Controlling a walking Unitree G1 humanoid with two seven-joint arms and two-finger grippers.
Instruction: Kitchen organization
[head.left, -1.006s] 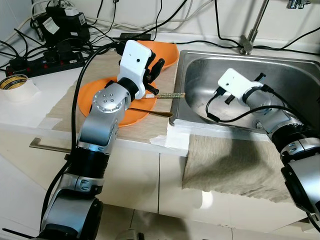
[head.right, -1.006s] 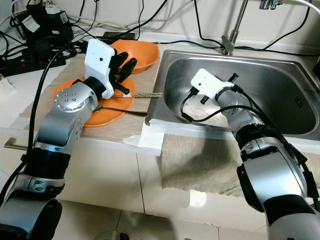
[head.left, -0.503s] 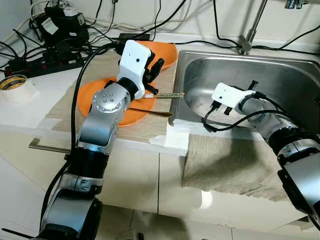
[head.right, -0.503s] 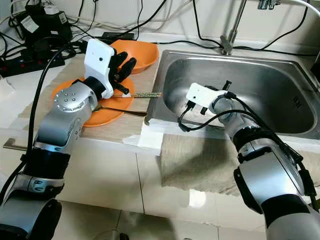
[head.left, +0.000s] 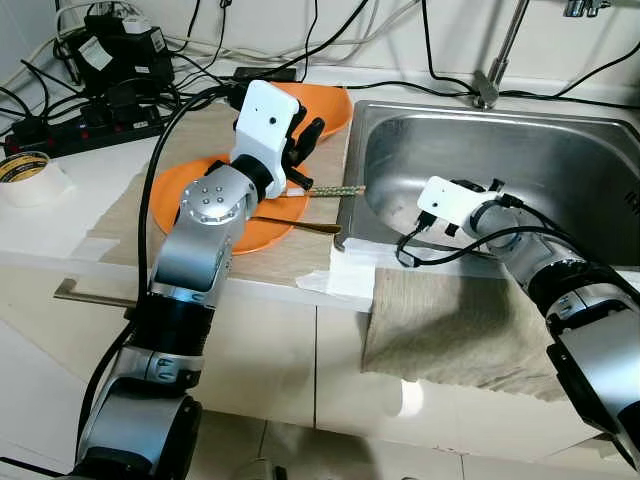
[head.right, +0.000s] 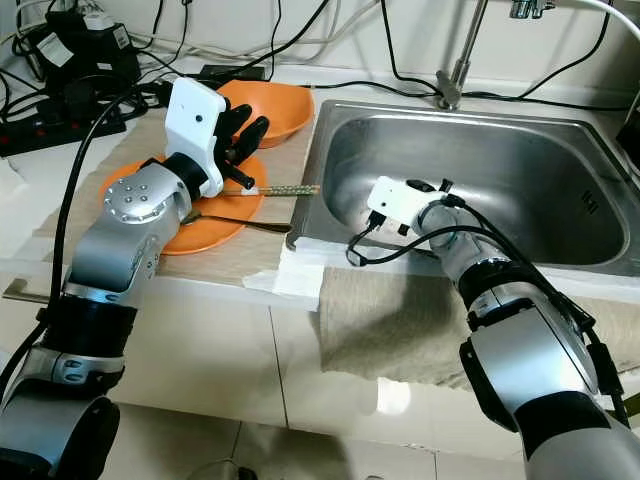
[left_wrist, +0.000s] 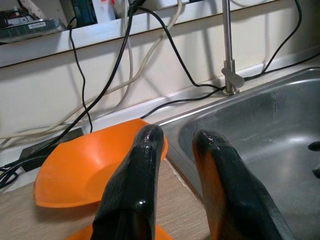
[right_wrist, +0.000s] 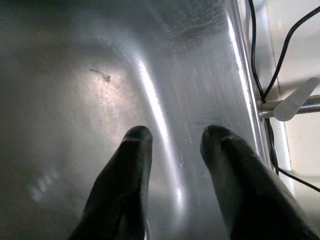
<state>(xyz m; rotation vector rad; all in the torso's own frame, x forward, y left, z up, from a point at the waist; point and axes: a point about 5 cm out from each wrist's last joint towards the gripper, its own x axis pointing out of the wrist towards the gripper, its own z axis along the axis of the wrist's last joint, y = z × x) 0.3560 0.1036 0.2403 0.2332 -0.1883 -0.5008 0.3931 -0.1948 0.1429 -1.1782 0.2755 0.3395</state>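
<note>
An orange plate (head.left: 176, 190) lies on a beige mat left of the steel sink (head.left: 560, 150), with an orange bowl (head.left: 336, 106) behind it. A gold spoon (head.left: 305, 226) rests on the plate's near rim. A patterned stick (head.left: 336, 190) reaches from the plate toward the sink edge. My left gripper (head.left: 312, 130) hovers above the plate, pointing at the bowl; its fingers (left_wrist: 145, 150) stand slightly apart, open, with nothing between them. My right gripper (right_wrist: 172, 134) is inside the sink near the front-left wall, open and empty over bare steel.
A faucet (head.left: 490, 92) stands behind the sink. A grey cloth (head.left: 450, 330) hangs over the counter's front edge. A tape roll (head.left: 25, 168), a power strip (head.left: 85, 125) and many cables lie at the back left.
My right arm has drawn back toward the sink's near-left corner and sits lower. The left arm, plate, spoon and stick have stayed put.
</note>
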